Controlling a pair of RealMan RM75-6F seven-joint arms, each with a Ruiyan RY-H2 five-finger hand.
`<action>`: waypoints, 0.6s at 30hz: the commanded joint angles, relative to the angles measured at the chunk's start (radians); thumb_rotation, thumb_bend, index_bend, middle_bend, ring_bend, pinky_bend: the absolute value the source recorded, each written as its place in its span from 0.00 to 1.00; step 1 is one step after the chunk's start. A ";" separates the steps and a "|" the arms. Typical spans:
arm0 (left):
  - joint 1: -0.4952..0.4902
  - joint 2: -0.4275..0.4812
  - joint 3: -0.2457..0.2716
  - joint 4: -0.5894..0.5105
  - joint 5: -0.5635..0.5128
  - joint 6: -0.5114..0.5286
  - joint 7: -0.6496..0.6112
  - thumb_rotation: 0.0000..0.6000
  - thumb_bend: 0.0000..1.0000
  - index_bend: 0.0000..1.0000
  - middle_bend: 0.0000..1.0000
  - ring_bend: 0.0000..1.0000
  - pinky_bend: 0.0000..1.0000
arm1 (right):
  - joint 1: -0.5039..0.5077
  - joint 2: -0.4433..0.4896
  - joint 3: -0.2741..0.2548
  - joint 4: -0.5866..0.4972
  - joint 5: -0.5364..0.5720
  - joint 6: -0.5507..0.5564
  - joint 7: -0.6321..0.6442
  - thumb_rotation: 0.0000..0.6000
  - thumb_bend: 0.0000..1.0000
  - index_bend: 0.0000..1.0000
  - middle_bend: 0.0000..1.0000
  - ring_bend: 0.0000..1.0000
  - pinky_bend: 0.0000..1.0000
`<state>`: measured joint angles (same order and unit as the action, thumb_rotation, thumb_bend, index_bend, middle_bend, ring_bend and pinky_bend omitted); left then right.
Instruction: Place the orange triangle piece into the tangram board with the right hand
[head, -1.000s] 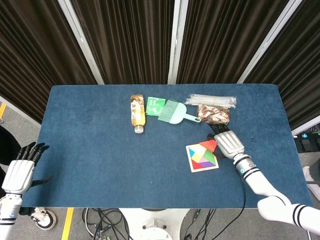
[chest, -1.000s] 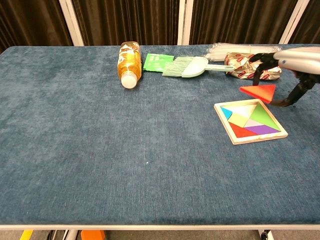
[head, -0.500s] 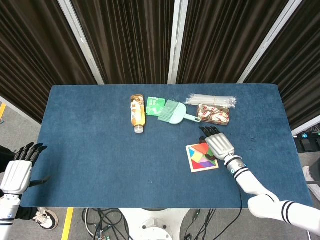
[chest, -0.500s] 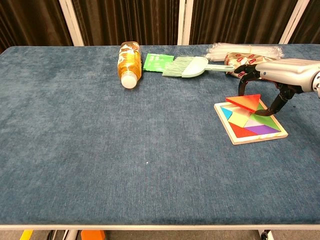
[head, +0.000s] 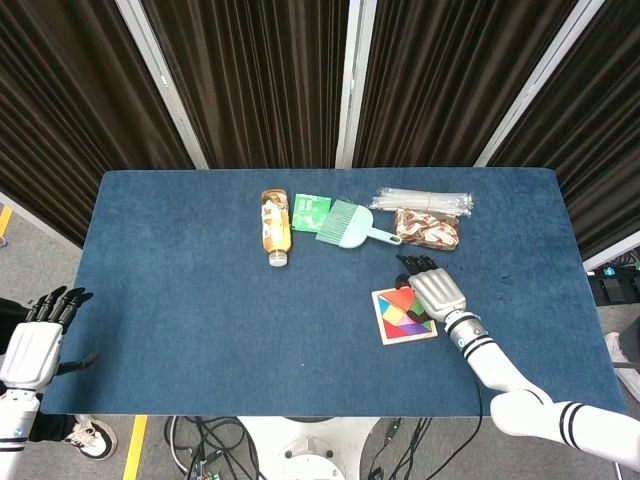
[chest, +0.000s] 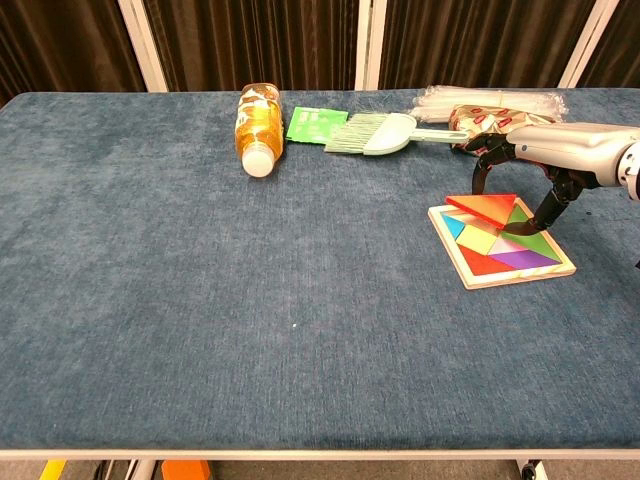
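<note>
- Dark pleated curtains with pale upright rails close off the back of the scene, and a blue felt-covered table (chest: 200, 300) fills the space in front of them.
- Along the far side of the table lie a bottle (chest: 258, 127) on its side, a green packet (chest: 315, 123), a pale green brush (chest: 378, 133), a bundle of clear straws (head: 424, 201) and a patterned snack bag (head: 427, 229).
- At the right side of the table rests the tangram board (chest: 502, 245), a wooden frame with coloured pieces already in it.
- Pinched between the dark fingertips of the right hand (chest: 535, 160), the orange triangle piece (chest: 483, 208) hangs over the board's far edge, tilted rather than flat; whether a corner touches the board cannot be told.
- From the head view the right hand (head: 432, 290) covers the far right part of the board (head: 404, 318), so the open slot is hidden there.
- Off the table's near left corner, the left hand (head: 38, 345) holds nothing, its fingers spread.
- Step in hand, as I judge it: the placing itself, with the piece carried to the board but not yet seated.
- The next move seems to call for levelling the triangle, turning it to match the free gap at the board's far side, lowering it until it lies flush, then releasing it.
- One risk is that a tilted edge catches on the frame or nudges the light board.
</note>
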<state>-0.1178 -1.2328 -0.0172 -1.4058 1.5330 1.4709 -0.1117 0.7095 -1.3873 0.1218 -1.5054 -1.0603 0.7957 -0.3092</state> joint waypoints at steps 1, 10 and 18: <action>0.000 -0.001 0.000 0.002 0.000 0.000 -0.002 1.00 0.00 0.17 0.13 0.05 0.13 | 0.007 -0.005 -0.002 -0.008 0.022 0.005 -0.018 1.00 0.21 0.60 0.02 0.00 0.00; 0.001 -0.004 0.001 0.014 -0.001 -0.002 -0.015 1.00 0.00 0.17 0.13 0.05 0.13 | 0.020 -0.017 -0.011 -0.014 0.069 0.019 -0.059 1.00 0.21 0.60 0.02 0.00 0.00; 0.003 -0.006 0.002 0.022 0.000 -0.001 -0.024 1.00 0.00 0.17 0.13 0.05 0.13 | 0.023 -0.013 -0.016 -0.034 0.092 0.028 -0.062 1.00 0.21 0.61 0.02 0.00 0.00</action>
<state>-0.1152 -1.2384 -0.0155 -1.3841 1.5328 1.4700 -0.1354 0.7330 -1.4016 0.1062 -1.5358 -0.9709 0.8227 -0.3748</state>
